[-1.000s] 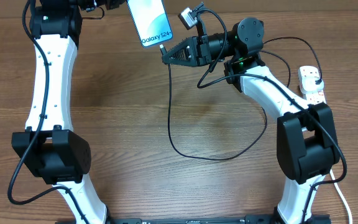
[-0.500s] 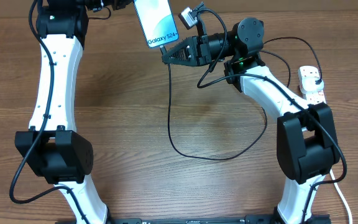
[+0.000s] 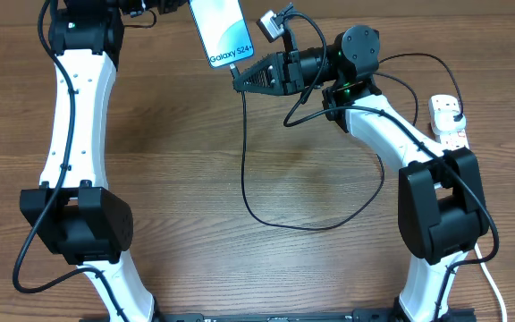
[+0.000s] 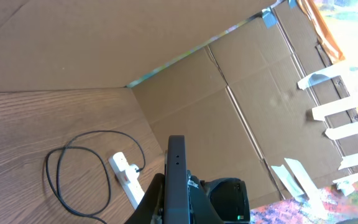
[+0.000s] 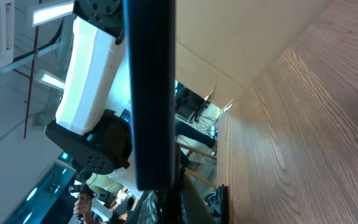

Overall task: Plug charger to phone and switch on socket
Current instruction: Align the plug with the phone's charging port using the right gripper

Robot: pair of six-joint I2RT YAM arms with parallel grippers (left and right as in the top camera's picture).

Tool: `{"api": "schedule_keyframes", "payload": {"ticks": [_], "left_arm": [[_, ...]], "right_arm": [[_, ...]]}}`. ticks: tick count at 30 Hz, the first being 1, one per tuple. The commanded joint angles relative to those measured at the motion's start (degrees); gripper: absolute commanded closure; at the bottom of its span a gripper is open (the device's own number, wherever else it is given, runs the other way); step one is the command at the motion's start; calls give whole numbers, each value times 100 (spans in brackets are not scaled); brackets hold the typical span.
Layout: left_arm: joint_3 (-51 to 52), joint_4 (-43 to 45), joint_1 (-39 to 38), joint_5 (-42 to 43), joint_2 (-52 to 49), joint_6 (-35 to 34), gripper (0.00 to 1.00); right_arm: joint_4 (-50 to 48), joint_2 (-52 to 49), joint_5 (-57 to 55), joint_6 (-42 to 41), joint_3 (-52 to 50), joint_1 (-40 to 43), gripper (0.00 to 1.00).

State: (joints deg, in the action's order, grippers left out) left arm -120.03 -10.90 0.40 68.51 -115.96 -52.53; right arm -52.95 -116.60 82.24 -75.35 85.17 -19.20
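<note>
Phone is held up over the far side of the table, pinched by the left claw, so its port end faces the right claw, which grips the charger by its tip for insertion (plug apparently seated in the socket at far right).

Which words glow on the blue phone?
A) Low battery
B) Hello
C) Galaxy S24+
C: in the overhead view the phone reads Galaxy S24+ on its lit screen, while the right tool holds the charger tip at its lower edge.
</note>
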Motion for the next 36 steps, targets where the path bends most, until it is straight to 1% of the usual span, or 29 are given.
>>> {"api": "schedule_keyframes", "payload": {"ticks": [1,19,36], "left_arm": [[-87,42,31,11,-2,96,96],[-87,44,33,35,-2,-24,96],[-87,44,33,81,-2,-26,96]], "right_arm": [[-96,-20,-11,17,79,22,96],[-101,-22,-13,323,79,24,96],[-98,-22,-33,361,79,170,96]]}}
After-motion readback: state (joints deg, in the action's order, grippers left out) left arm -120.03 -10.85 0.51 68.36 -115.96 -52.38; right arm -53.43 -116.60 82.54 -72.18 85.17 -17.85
